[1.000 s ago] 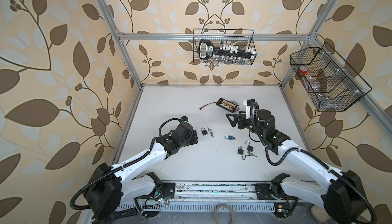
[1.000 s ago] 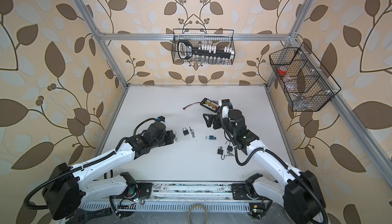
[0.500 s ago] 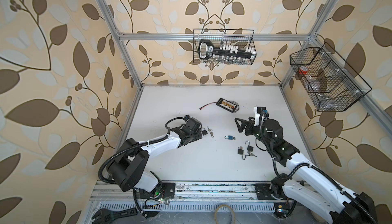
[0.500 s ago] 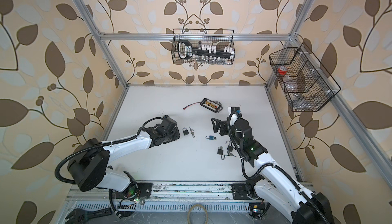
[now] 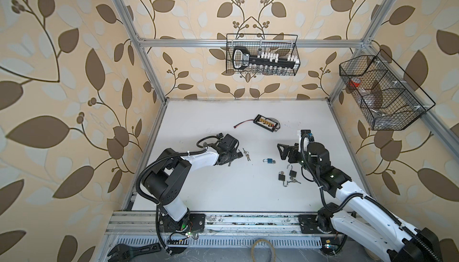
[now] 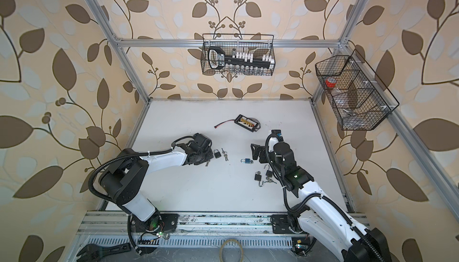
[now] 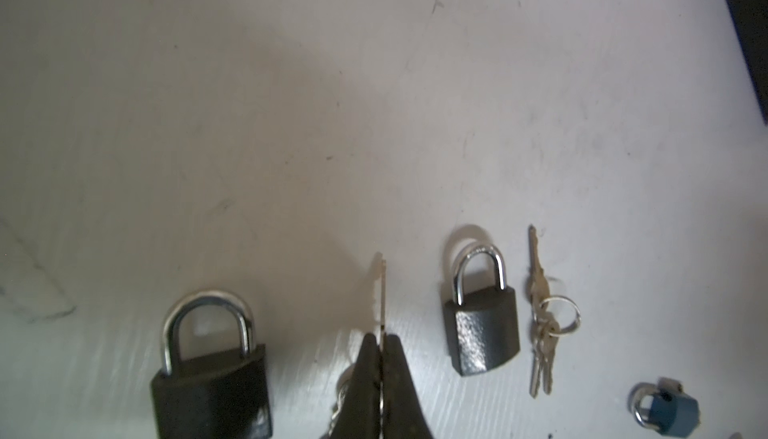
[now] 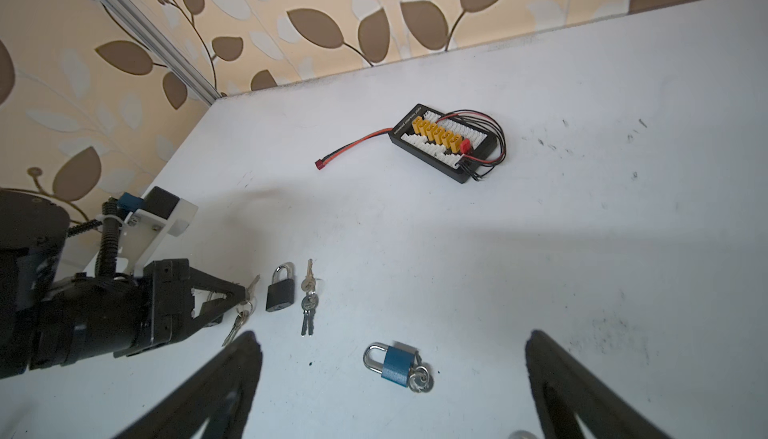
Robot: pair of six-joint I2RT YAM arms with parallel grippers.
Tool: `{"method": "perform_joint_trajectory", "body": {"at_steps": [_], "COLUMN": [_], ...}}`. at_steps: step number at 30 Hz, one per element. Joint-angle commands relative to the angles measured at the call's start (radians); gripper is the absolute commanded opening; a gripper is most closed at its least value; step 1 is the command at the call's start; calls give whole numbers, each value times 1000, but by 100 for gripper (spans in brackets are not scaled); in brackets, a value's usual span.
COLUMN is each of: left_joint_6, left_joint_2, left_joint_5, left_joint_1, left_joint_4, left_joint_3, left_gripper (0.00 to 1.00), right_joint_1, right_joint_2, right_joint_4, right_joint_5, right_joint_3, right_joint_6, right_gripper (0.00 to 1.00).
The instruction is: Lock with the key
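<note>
My left gripper [image 7: 381,339] is shut on a small key [image 7: 382,291], whose blade sticks out past the fingertips; its ring hangs below. A shut black padlock [image 7: 482,333] lies just beside the key, with a loose key bunch [image 7: 540,312] on its far side. Another black padlock [image 7: 208,374] lies on the other side of the gripper. In a top view the left gripper [image 6: 209,158] is beside the black padlock [image 6: 216,153]. My right gripper [image 8: 392,337] is open, hovering over a blue padlock [image 8: 397,368] that has a key in it.
Two black padlocks [image 5: 282,176] [image 5: 292,173] with raised shackles and keys lie in front of the right arm. A black charging board [image 5: 265,123] with wires sits farther back. Wire baskets hang on the back wall [image 5: 262,58] and the right wall [image 5: 382,94].
My left gripper has moved right, closer to the black padlock, with its arm folding back. The right gripper has drawn away from the charging board toward the blue padlock.
</note>
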Motion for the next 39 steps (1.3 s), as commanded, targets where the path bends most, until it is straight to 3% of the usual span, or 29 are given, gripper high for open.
{"method": "perform_joint_trajectory", "body": {"at_steps": [1, 7, 11, 14, 17, 24, 29, 39], "left_joint_6": [1, 46, 98, 162, 198, 185, 183, 198], "left_joint_2": [-12, -106, -269, -406, -528, -711, -756, -781], "left_joint_5": [-8, -10, -9, 36, 111, 260, 268, 264], "left_joint_1": [4, 3, -2, -6, -6, -5, -5, -5], "left_joint_4": [18, -14, -31, -7, 24, 102, 93, 76], "left_joint_3": [32, 12, -45, -113, -184, -341, -380, -391], "left_gripper": [18, 41, 52, 61, 64, 70, 70, 70], "right_joint_1": [-1, 39, 177, 266, 349, 366, 364, 318], "right_joint_2": [13, 33, 12, 20, 62, 202, 242, 392], "right_joint_4": [-98, -294, -432, -476, -471, -448, -442, -458], "right_joint_5": [21, 91, 255, 274, 292, 250, 256, 207], "right_joint_3": [0, 38, 32, 13, -7, 16, 20, 102], "right_joint_6": [33, 174, 333, 432, 523, 564, 570, 457], "right_gripper": [100, 100, 85, 82, 79, 70, 68, 65]}}
